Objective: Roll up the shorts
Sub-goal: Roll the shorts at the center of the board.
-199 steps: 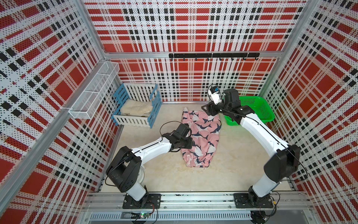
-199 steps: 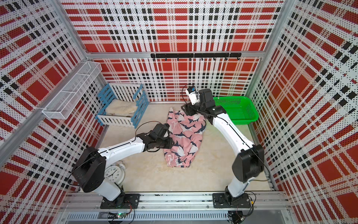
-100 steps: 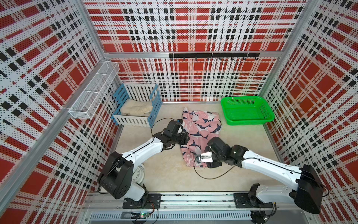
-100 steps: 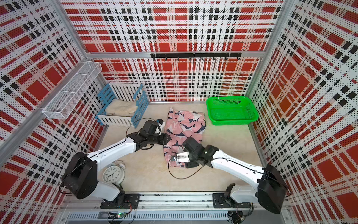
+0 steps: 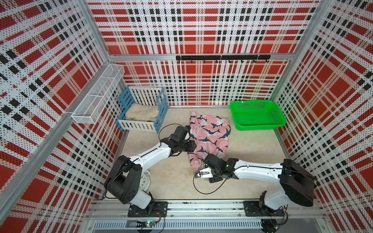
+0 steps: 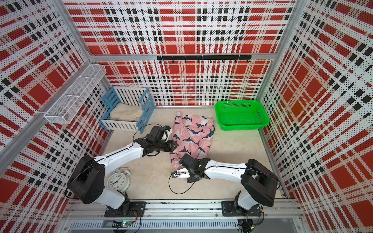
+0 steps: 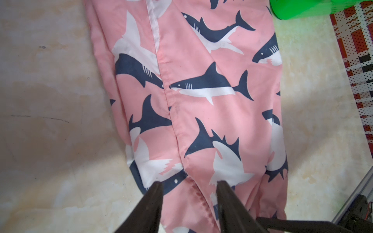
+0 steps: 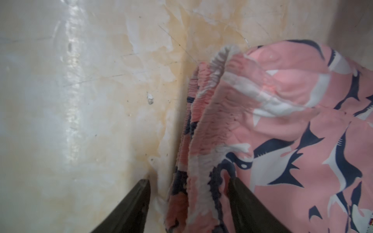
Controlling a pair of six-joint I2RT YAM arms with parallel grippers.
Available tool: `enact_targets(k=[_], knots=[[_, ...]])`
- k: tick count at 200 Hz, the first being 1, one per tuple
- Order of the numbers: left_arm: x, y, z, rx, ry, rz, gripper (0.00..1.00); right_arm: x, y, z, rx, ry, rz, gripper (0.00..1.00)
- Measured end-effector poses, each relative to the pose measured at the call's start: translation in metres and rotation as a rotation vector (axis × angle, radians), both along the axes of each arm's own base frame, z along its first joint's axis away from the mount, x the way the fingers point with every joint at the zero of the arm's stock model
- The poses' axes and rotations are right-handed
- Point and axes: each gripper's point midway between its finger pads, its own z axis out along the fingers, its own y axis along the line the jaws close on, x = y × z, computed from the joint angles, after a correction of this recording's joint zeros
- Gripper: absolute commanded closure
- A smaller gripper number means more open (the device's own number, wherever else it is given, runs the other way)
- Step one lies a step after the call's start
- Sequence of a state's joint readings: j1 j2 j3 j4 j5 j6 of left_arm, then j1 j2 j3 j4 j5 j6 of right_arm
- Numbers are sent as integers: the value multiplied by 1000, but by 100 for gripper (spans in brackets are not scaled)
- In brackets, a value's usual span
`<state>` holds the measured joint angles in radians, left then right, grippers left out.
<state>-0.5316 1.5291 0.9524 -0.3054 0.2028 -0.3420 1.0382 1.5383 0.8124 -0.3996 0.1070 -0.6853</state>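
Right claw [image 8: 188, 180] has swung to the shorts' [image 5: 210, 137] near waistband [image 8: 203, 113], jaws apart astride it; left claw [image 7: 189, 182], open, hovers over the shorts lying on the worktop [image 5: 252, 151]. Best pinch both layers before rolling.

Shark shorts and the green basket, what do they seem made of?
The shorts: thin matte woven cloth, likely cotton or polyester, with stitched seams and a puckered waistband. The green basket: moulded plastic, slightly glossy, judging by its perforated walls.

In both top views the right arm [image 5: 222, 167] hides part of the near end of the shorts [image 5: 210, 133].
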Motion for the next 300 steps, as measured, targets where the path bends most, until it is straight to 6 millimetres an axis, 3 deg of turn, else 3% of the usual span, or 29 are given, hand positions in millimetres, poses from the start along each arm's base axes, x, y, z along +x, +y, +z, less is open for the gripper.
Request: enact_targets(k=[30,50,55,86,116,129,136,158,176,215,239,270,292,300], knots=[[0,9,-6,28,5,5,44,3,0,-12,18,44,-64,38],[3,15,-2,53,-23,13,35,9,-2,-14,43,81,-108,47],[5,17,0,61,-35,17,28,11,-3,-14,50,89,-118,50],[15,30,20,112,-139,58,24,20,-7,-17,83,147,-158,71],[17,44,55,90,-332,134,19,17,-8,-17,108,223,-152,90],[5,49,72,48,-461,142,12,15,-9,-16,121,261,-146,95],[-6,50,80,14,-529,138,12,12,-11,-15,126,287,-147,100],[-40,50,89,-61,-705,73,16,5,-20,-10,134,343,-151,100],[-66,41,84,-78,-802,-23,17,0,-29,-1,151,361,-154,100],[-140,-6,70,-82,-1000,-369,17,-3,-38,21,203,350,-148,100],[-174,-26,59,-30,-1080,-524,17,-2,-40,29,226,333,-140,100],[-197,-42,44,87,-1153,-637,15,-2,-41,33,238,331,-139,100],[-196,-45,16,258,-1168,-700,11,-3,-42,36,242,331,-140,100],[-193,-44,6,329,-1172,-715,5,-4,-43,39,249,327,-139,100]])
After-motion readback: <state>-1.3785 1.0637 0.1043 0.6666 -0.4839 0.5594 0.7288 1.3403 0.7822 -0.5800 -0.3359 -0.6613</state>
